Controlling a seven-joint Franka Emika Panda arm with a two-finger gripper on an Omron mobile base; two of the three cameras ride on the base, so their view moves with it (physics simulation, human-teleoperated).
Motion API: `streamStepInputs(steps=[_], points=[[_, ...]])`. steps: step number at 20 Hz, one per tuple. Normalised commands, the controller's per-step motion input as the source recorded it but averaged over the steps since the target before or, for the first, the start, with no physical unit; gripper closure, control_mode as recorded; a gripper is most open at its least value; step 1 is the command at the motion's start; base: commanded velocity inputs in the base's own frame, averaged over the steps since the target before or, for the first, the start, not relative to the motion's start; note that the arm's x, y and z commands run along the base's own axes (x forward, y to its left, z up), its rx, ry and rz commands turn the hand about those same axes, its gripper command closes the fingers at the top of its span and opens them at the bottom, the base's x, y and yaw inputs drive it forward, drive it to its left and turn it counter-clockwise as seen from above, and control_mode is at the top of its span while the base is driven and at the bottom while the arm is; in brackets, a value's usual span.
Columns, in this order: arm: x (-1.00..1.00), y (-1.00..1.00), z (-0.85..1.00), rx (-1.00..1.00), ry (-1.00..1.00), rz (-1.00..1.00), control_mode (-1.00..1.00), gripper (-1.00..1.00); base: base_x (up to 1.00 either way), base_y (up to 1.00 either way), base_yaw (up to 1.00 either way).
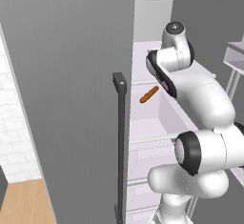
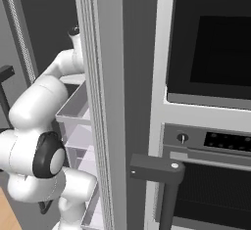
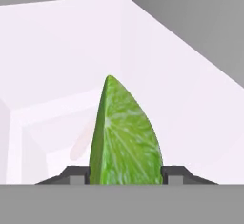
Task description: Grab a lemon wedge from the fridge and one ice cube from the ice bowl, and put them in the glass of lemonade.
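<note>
You are looking at the lemon wedge (image 3: 125, 135) standing upright, point up, between the two dark fingertips (image 3: 76, 175) of the gripper (image 3: 126, 176), inside the white interior of the fridge (image 1: 71, 75). The fingers are sitting against both sides of the wedge, so the gripper is clamping on it. The bottom of the wedge is being hidden by the gripper's grey base. The arm (image 1: 200, 99) is reaching forward past the open fridge door and bending into the shelves, and in the left base view its wrist is hiding the hand. An orange stick-shaped food (image 1: 148, 95) is lying on a fridge shelf, beside the arm. To the right of the fridge, an oven (image 2: 211, 126) is standing.
</note>
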Motion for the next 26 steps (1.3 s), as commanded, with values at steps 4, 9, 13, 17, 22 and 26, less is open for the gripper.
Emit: streamStepInputs(steps=[4,9,13,17,22,26], points=[[-0.29,0.06,-0.52,-0.03,0.0,0.0,-1.0,1.0,0.0,0.0,0.0],[-0.91,0.07,-0.32,-0.01,-0.01,0.01,-1.0,1.0,0.0,0.0,0.0],[-1.0,0.0,0.0,0.0,-0.04,0.1,-1.0,1.0,0.0,0.0,0.0],[-1.0,0.19,-0.02,0.0,0.0,0.15,-1.0,1.0,0.0,0.0,0.0],[-1.0,0.4,0.0,0.0,0.0,0.2,-1.0,1.0,0.0,0.0,0.0],[-1.0,0.42,0.0,0.0,0.0,0.21,-1.0,1.0,0.0,0.0,0.0]])
